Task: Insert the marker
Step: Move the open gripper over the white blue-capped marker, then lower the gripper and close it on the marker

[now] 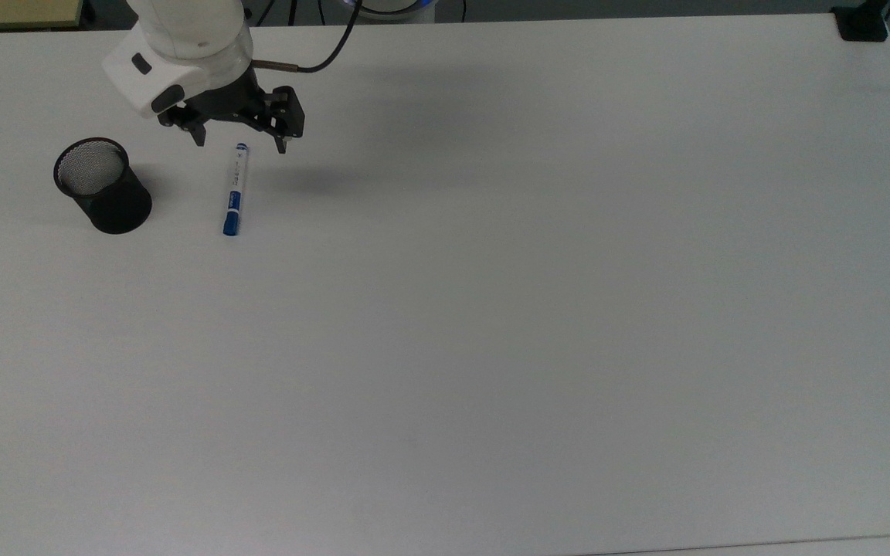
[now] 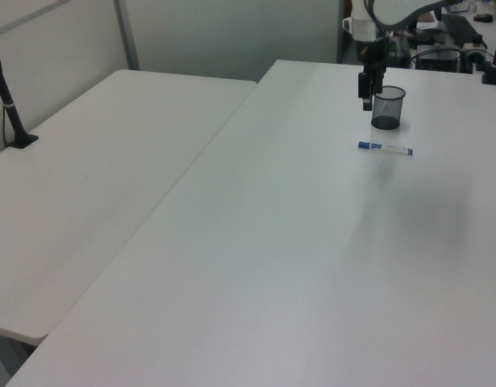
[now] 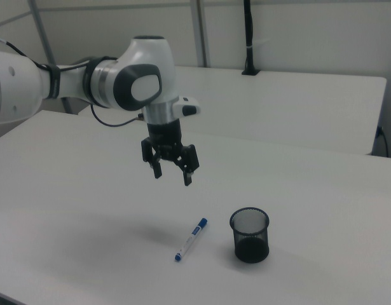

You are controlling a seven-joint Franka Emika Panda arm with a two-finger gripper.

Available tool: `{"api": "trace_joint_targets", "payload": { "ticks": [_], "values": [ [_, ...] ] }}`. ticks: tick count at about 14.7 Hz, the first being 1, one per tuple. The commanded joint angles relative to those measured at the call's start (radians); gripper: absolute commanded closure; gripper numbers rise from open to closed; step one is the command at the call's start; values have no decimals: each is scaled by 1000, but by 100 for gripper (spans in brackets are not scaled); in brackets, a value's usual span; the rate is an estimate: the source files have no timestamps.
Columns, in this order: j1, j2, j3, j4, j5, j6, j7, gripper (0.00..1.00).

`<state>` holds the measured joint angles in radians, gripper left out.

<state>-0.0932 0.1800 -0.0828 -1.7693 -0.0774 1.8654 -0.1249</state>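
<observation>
Marker (image 1: 233,189) first, since all else turns on it: we see it lying flat on the white worktop (image 1: 491,309), well clear of anything holding it.

Going from large to small, the worktop fills most of the top view, and a second white table (image 2: 94,185) adjoins it on the left view's left. Above the worktop the white arm (image 3: 87,82) reaches in from the right view's left, its last joint bent so that the wrist points straight down. In the top view the arm enters from the upper edge, with a black cable (image 1: 321,58) looping off it.

Below the wrist hangs the black gripper (image 3: 171,176), raised off the worktop; we see clear air beneath it in the right view. Its fingers (image 3: 188,176) stand apart and hold nothing. In the top view the gripper (image 1: 240,145) sits over the marker's small blue end, one fingertip to each side of it.

A black mesh cup (image 1: 102,185) stands upright near the marker, on the top view's left, apart from it.

The marker runs nearly up and down in the top view, blue cap toward the bottom. In the right view the marker (image 3: 191,239) lies just left of the cup (image 3: 250,234).
</observation>
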Motion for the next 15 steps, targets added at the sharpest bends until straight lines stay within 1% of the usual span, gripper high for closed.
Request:
{"api": "trace_joint_targets", "payload": {
  "ticks": [1, 4, 6, 7, 8, 9, 11, 12, 15],
  "values": [
    [-19, 2, 1, -84, -42, 106, -24, 1],
    [-42, 50, 1, -128, -85, 179, -24, 6],
    [-57, 104, 1, -128, -87, 244, -22, 12],
    [-65, 134, 1, -128, -87, 286, -21, 20],
    [-69, 154, 1, -128, -87, 314, -21, 32],
    [-69, 159, 1, -128, -87, 324, -21, 47],
    [-68, 168, 3, -128, -87, 324, -19, 67],
    [-63, 179, 5, -128, -87, 324, -15, 69],
    [-62, 193, 5, -128, -87, 325, -12, 81]
  ]
}}
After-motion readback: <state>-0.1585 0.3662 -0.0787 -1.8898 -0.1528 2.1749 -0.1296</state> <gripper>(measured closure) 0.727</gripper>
